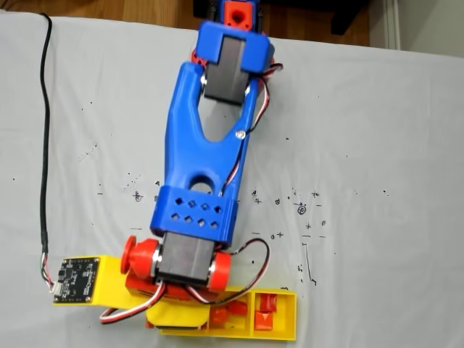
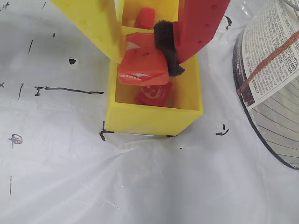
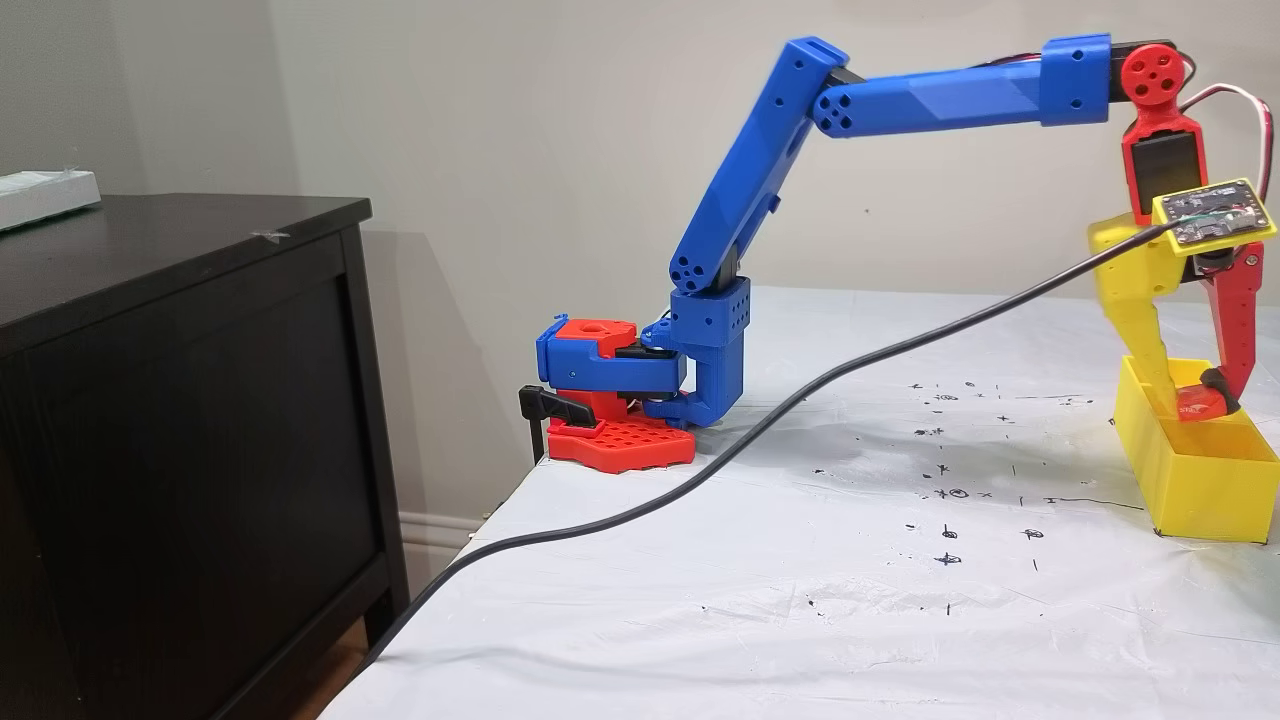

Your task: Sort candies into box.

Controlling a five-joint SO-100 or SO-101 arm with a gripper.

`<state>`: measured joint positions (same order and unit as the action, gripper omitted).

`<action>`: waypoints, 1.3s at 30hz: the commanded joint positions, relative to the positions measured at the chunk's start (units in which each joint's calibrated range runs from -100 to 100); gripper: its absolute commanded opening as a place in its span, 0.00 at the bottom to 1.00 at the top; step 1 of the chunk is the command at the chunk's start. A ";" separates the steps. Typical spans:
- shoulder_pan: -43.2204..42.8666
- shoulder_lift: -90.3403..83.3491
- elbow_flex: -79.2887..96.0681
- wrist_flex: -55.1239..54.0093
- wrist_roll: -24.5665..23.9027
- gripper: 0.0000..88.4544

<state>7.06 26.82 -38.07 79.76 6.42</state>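
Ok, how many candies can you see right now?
5 candies. One is gripped by the hand over the box's end compartment, one lies beneath it, one in the middle compartment, two at the far end. Others may be hidden under the arm.

The arm (image 3: 760, 190) is built of bright blue plastic links on a red perforated base (image 3: 620, 440). Its wrist carries a red round hub (image 3: 1152, 72) and dark grey motors. The pincer (image 3: 1195, 395) has one yellow finger and one red finger with black padding. A small circuit board (image 1: 76, 279) sits on a yellow bracket, trailing a black cable (image 3: 700, 470).
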 commanded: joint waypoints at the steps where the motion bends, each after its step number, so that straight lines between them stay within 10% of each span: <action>1: -1.08 0.24 -10.95 3.05 0.15 0.00; 12: -1.08 1.68 -11.96 4.93 0.93 0.01; 20: -0.72 3.97 -16.14 7.71 1.51 0.29; 27: -0.72 3.38 -15.51 8.29 1.90 0.36; 39: -0.45 0.92 -13.78 8.53 1.95 0.03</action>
<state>7.06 32.91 -49.44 87.78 7.99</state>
